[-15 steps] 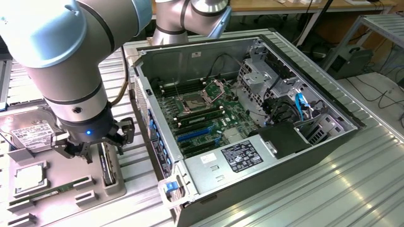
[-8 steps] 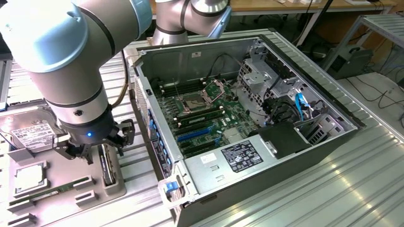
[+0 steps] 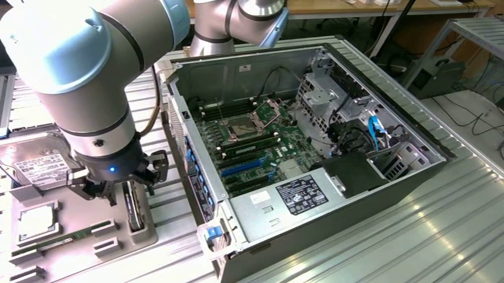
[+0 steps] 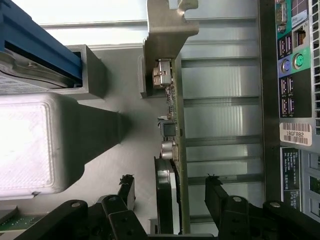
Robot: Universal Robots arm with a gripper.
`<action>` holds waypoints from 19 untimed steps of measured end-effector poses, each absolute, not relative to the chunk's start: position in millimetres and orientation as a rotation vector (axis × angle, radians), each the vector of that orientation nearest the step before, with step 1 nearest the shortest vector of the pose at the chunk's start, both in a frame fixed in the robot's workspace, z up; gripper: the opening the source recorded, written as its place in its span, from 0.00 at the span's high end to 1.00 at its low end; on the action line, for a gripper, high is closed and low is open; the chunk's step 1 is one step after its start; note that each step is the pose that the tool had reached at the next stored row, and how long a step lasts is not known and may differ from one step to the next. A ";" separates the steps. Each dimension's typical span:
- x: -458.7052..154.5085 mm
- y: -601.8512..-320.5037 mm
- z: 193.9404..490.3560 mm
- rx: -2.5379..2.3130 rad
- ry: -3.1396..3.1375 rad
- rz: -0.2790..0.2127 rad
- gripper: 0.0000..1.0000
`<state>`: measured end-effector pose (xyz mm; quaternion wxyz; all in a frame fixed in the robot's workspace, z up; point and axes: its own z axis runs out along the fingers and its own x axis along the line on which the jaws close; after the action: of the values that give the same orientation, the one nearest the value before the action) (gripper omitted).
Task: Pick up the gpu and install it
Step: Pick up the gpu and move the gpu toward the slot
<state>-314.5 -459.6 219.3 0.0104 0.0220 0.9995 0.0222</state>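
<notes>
While the gripper (image 4: 170, 181) hangs with jaws spread either side of the gpu (image 4: 176, 130) upright in its holder (image 3: 148, 237), an off-centre squeeze could tip it.

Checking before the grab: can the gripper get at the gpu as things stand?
Probably yes. The gpu stands on edge in its holder; the gripper hangs over it, open fingers on either side, nothing between.

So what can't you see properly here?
- Exterior view: the gpu stands edge-up in its holder, partly hidden behind the hand.
- Wrist view: the gpu is edge-on, so its flat faces are hidden.
- Exterior view: the arm covers part of the hard drive.
</notes>
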 end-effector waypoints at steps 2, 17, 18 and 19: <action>-314.5 -459.6 219.3 0.069 3.119 0.069 0.32; -314.6 -460.3 219.2 0.059 3.119 0.069 0.59; -314.5 -460.7 219.2 0.053 3.120 0.069 0.59; -314.5 -461.0 219.3 0.046 3.120 0.069 0.59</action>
<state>-314.5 -461.0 219.3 0.0103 0.0148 0.9996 0.0222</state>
